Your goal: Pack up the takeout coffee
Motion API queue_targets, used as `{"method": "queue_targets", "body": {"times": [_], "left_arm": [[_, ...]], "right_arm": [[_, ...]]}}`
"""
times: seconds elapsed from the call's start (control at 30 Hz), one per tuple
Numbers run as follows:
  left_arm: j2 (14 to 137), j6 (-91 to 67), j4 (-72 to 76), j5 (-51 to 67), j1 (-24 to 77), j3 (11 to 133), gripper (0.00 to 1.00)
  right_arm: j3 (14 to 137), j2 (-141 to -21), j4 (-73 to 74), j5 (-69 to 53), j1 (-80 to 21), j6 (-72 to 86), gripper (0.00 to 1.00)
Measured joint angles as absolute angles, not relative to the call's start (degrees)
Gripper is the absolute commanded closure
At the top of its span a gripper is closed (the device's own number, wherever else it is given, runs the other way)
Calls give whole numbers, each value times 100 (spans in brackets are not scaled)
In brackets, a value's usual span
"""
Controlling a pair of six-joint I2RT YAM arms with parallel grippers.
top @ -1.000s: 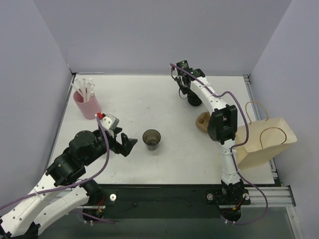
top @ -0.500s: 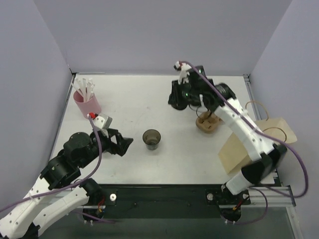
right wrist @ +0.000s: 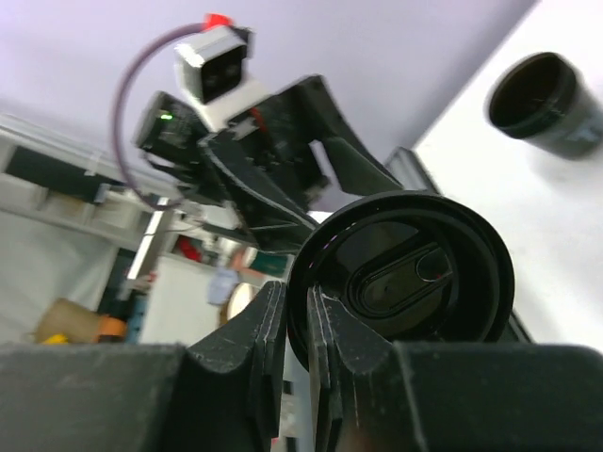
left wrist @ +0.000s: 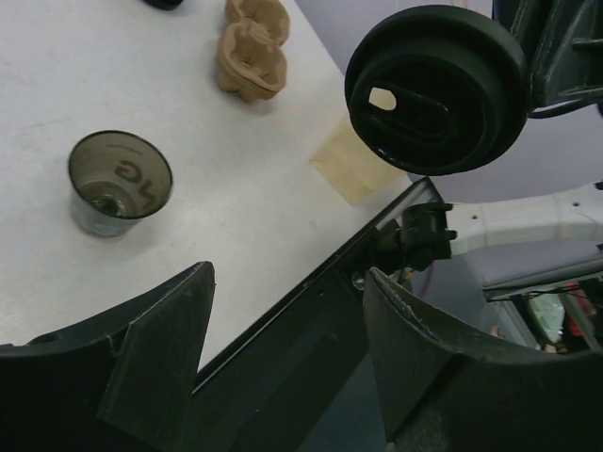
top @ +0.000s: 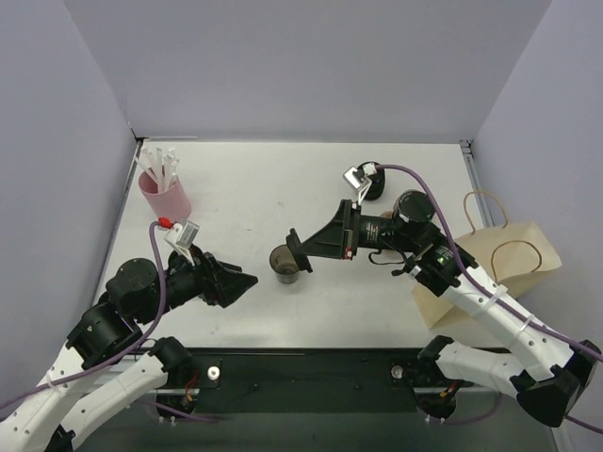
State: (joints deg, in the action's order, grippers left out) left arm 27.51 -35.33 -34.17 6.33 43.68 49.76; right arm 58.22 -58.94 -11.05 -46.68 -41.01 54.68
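The takeout coffee cup [top: 286,264] stands open, with no lid, near the table's middle. It also shows in the left wrist view [left wrist: 120,184] and the right wrist view [right wrist: 545,104]. My right gripper [top: 301,248] is shut on the rim of a black round lid [right wrist: 405,278]. It holds the lid on edge in the air just right of and above the cup, and the lid shows in the left wrist view [left wrist: 435,89]. My left gripper [top: 237,280] is open and empty, left of the cup [left wrist: 283,330]. The brown paper bag [top: 495,268] lies at the right edge.
A pink cup of white sticks [top: 165,193] stands at the back left. A stack of black ribbed rings [top: 373,181] sits at the back, behind the right arm. A brown pulp cup carrier [left wrist: 252,52] lies beyond the cup. The table's near edge [left wrist: 311,282] is close below my left gripper.
My right arm has swung from the ring stack at the back down to the cup, carrying a black lid. My left gripper has turned a little, still left of the cup.
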Motion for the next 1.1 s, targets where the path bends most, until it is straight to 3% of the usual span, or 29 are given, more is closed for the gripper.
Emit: {"method": "queue_targets", "body": {"times": [0.27,0.53,0.83,1.1], "left_arm": [[2825,-4477,-1938,1446,4368,4399,31],[3039,-3767,-1181,1522,4368,4388,32],[3465,-3680,-331,1525,4368,4399,40],[3813,-3699,73,1570,4368,4425,41]], "right_arm": [[5579,-5675,-2580,-4919,-4160,6659,87],[5332,-5732,-3511,-4963,-4211,7489,86],[5214,-5830,-3841,-4960,-4215,7828,87],[5166,-5826,-3927,-4958,-4248,7907,87]]}}
